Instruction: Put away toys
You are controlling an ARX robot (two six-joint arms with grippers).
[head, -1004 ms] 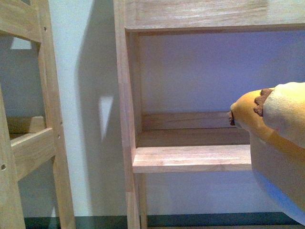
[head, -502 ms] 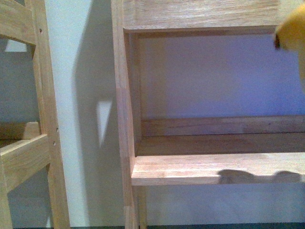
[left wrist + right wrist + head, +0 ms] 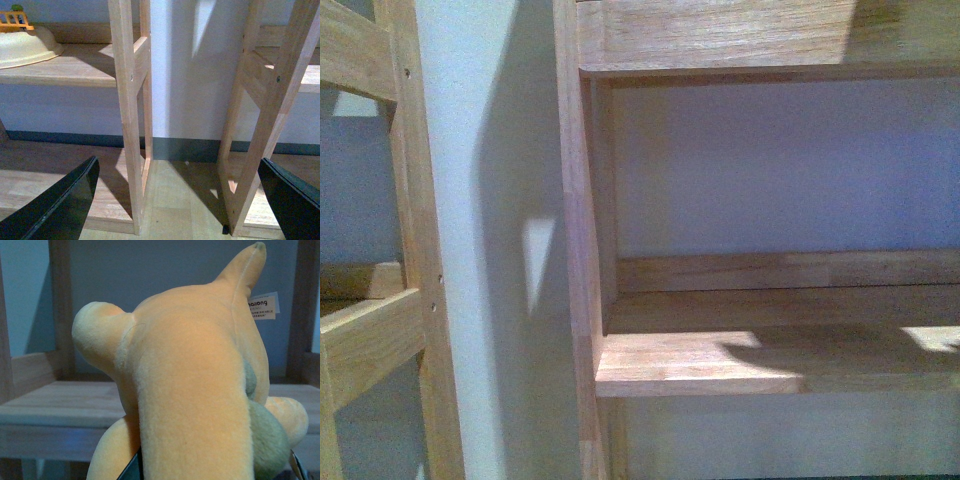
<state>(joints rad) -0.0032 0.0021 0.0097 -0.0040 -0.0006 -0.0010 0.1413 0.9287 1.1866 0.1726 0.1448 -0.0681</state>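
The plush toy [image 3: 195,380], soft orange-yellow with stubby limbs, a greenish-grey patch and a white tag [image 3: 263,306], fills the right wrist view. My right gripper [image 3: 215,471] is shut on it; only slivers of its dark fingers show at the plush's lower sides. The toy hangs in front of a wooden shelf board [image 3: 55,402]. It is out of the front view, where only a dark shadow falls on the shelf board [image 3: 700,365]. My left gripper [image 3: 175,207] is open and holds nothing, well above the floor in front of the gap between two shelf units.
A wooden shelf unit [image 3: 582,200] with an open compartment faces me, and a second unit [image 3: 410,250] stands to its left with a gap of white wall between. A cream bowl [image 3: 25,46] and an orange item [image 3: 15,19] sit on a shelf above the lowest one.
The plush toy rose along the right edge of the front view and left it. Its shadow now spreads over the shelf board.
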